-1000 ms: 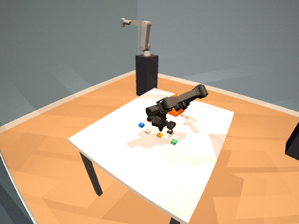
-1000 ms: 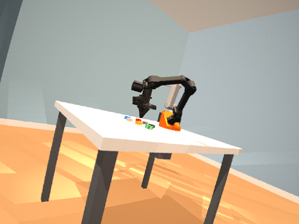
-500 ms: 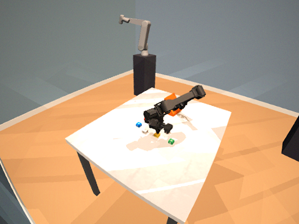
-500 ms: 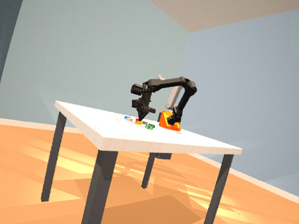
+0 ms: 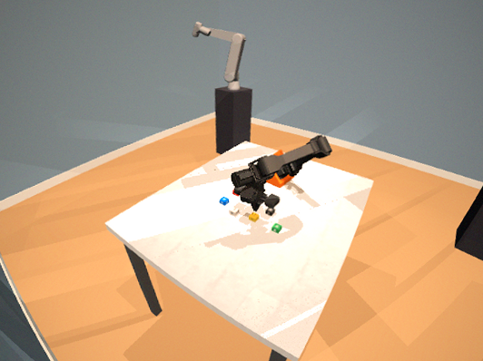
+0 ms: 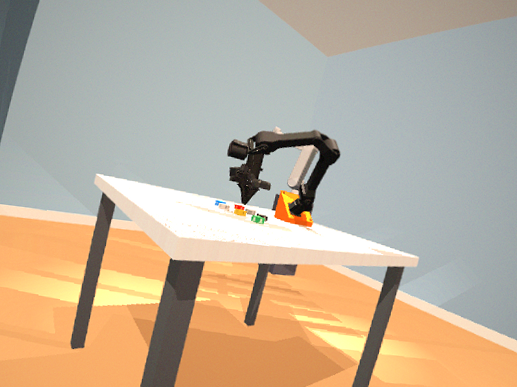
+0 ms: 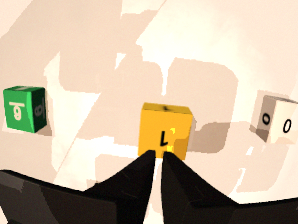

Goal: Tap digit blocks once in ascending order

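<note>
Yellow block point(image 5: 253, 217) point(image 6: 240, 212) point(image 7: 165, 131) sits just beyond the pincer's point(image 5: 256, 208) point(image 6: 244, 203) point(image 7: 159, 154) nearly closed tips

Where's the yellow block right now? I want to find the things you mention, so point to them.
In the wrist view, the yellow block point(image 5: 254, 217) point(image 6: 240, 212) point(image 7: 165, 131) sits near the middle, between the green block point(image 5: 276, 228) point(image 6: 257, 219) point(image 7: 25, 110) on the left and a whitish block point(image 5: 234, 211) point(image 6: 224, 206) point(image 7: 285, 120) on the right.

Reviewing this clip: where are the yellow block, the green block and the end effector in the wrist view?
yellow block point(image 5: 253, 217) point(image 6: 240, 212) point(image 7: 165, 129): wrist, top and exterior views; its body
green block point(image 5: 276, 228) point(image 6: 257, 220) point(image 7: 18, 111): same views; its body
end effector point(image 5: 255, 207) point(image 6: 244, 203) point(image 7: 158, 157): same views; between fingertips
</note>
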You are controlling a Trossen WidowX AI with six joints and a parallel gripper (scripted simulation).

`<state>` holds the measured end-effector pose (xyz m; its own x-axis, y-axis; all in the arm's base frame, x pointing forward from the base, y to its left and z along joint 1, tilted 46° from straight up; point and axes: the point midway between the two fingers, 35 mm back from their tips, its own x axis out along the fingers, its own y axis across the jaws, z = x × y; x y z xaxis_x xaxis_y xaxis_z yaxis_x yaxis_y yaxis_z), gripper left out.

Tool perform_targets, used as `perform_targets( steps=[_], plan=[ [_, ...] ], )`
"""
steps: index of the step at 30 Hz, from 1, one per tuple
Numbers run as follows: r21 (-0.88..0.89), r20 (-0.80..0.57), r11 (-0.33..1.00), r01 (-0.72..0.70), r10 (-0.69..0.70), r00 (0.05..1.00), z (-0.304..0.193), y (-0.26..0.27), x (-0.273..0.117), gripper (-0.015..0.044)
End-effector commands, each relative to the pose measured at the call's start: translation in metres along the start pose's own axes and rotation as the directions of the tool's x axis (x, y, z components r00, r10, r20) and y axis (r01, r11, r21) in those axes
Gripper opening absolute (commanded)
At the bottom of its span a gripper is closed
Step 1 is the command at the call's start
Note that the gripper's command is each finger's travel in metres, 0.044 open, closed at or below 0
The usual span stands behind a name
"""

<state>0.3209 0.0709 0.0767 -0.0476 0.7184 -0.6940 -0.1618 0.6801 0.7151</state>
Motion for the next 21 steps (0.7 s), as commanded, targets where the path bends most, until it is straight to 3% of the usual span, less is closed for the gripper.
perform_targets(
  steps=[1, 7, 12, 21],
  plan=[
    [-0.011, 0.003, 1.0, 0.006, -0.006, 1.0, 0.002, 0.001, -0.012, 0.002],
    [-0.009, 0.002, 1.0, 0.007, -0.007, 1.0, 0.001, 0.001, -0.082, 0.002],
    [-0.012, 0.003, 1.0, 0.014, -0.014, 1.0, -0.006, -0.007, -0.086, 0.002],
    [-0.006, -0.003, 1.0, 0.011, -0.011, 1.0, -0.106, -0.074, -0.085, 0.002]
  ],
)
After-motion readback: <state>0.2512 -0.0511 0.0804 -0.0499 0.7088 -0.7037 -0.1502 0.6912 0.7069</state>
